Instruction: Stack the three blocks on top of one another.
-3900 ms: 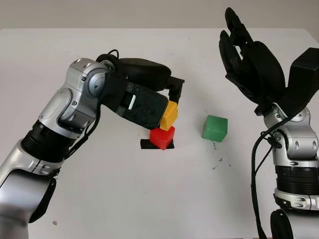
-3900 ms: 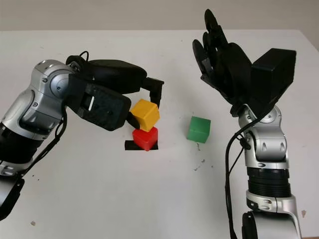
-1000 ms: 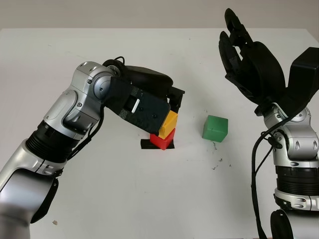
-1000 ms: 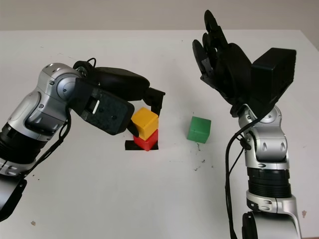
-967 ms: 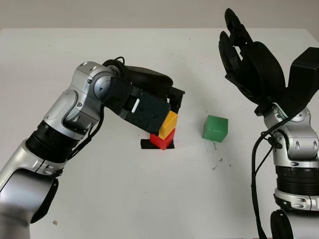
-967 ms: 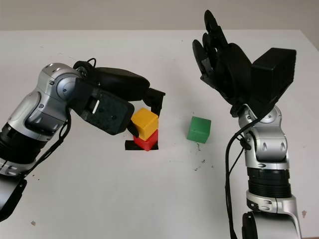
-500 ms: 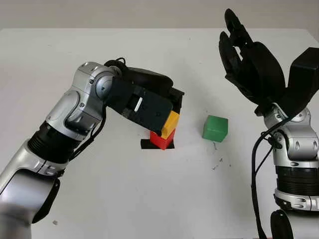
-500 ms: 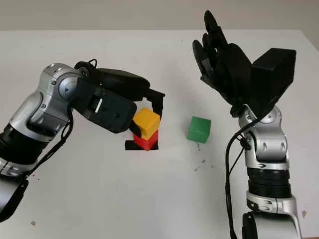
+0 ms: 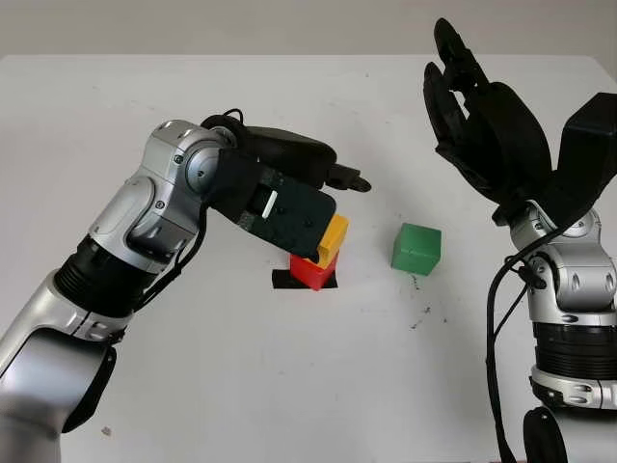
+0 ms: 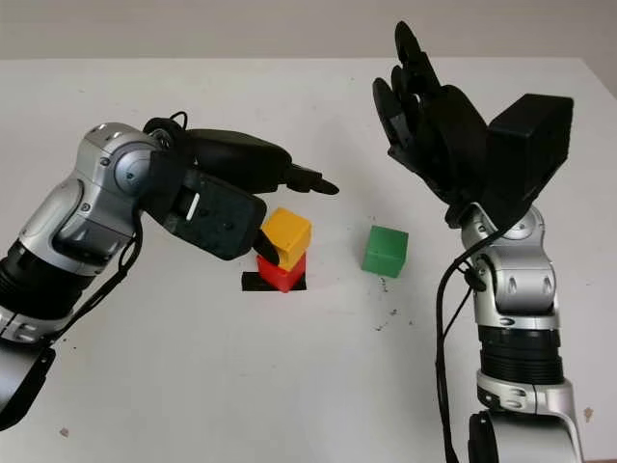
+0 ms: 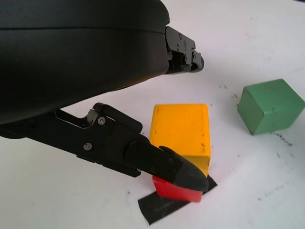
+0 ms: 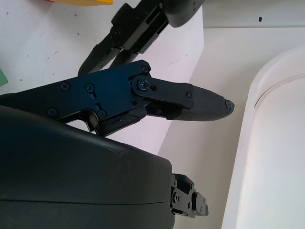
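The yellow block [image 10: 287, 232] is seated on the red block [image 10: 281, 273], slightly turned and overhanging toward the green one, so that two tiers of the stack are judged complete; the red block is set on a strip of black tape [image 9: 287, 280] on the white table [image 9: 289, 386], which appears to mark the spot where the stack is meant to be built; the green block [image 9: 416, 248] is placed apart on the table, to the right of the stack and untouched, and is judged to be the piece left for the top; the left hand [image 10: 253, 210] is held open just beside the stack, gripping nothing, with its upper fingers [image 10: 313, 182] extended above and beyond the yellow block and its thumb [image 11: 183, 172] lying low near the seam between the two blocks, whether in contact cannot be told; this posture is read as a release that leaves the yellow block standing by itself; the right hand [image 9: 477, 121] is raised open well above the table on the right, holding nothing, and is kept clear of the green block, presumably so that the working space is not obstructed.
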You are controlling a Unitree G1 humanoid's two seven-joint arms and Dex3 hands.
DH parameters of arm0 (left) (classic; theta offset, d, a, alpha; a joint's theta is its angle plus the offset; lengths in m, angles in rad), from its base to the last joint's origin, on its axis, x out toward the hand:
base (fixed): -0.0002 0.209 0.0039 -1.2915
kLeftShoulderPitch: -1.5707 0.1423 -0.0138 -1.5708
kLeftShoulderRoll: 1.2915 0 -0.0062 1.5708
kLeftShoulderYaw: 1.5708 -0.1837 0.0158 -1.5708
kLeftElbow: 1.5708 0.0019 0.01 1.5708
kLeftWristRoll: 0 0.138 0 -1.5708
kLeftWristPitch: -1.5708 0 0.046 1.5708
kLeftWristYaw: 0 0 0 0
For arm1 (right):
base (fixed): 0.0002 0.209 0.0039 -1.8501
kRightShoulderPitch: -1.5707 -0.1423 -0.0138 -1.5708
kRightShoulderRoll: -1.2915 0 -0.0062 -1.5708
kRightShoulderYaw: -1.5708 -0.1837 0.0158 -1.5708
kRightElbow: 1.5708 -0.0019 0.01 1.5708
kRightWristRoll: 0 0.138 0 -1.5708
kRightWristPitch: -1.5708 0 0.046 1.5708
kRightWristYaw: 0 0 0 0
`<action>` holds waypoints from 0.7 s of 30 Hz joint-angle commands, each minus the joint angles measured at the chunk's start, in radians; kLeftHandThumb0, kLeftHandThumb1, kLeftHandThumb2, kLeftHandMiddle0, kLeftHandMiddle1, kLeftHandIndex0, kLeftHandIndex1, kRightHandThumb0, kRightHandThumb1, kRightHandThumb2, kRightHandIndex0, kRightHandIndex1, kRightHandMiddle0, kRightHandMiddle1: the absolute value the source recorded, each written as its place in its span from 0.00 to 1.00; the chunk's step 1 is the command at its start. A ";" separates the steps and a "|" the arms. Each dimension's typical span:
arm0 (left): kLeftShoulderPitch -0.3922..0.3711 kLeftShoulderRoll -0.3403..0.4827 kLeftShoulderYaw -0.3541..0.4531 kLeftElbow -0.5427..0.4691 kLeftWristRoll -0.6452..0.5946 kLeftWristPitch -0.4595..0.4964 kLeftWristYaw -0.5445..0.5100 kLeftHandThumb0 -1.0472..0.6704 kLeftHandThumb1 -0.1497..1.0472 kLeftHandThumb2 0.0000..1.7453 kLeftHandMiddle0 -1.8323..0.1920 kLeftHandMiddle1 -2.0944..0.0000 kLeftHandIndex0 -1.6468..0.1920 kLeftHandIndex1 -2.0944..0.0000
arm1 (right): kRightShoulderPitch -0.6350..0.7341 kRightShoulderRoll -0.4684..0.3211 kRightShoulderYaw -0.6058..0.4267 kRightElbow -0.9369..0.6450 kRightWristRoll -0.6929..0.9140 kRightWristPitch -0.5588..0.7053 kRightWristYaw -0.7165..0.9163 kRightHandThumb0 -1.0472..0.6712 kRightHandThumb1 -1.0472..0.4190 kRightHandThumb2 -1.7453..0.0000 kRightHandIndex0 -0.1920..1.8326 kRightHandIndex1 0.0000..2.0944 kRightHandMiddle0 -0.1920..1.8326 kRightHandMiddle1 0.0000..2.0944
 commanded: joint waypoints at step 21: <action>0.060 0.069 0.394 -0.115 -0.267 0.398 0.276 0.06 1.00 0.35 0.99 0.98 0.99 0.99 | -0.038 -0.119 0.033 0.060 -0.023 -0.061 0.145 0.17 0.00 0.82 0.01 0.01 0.01 0.01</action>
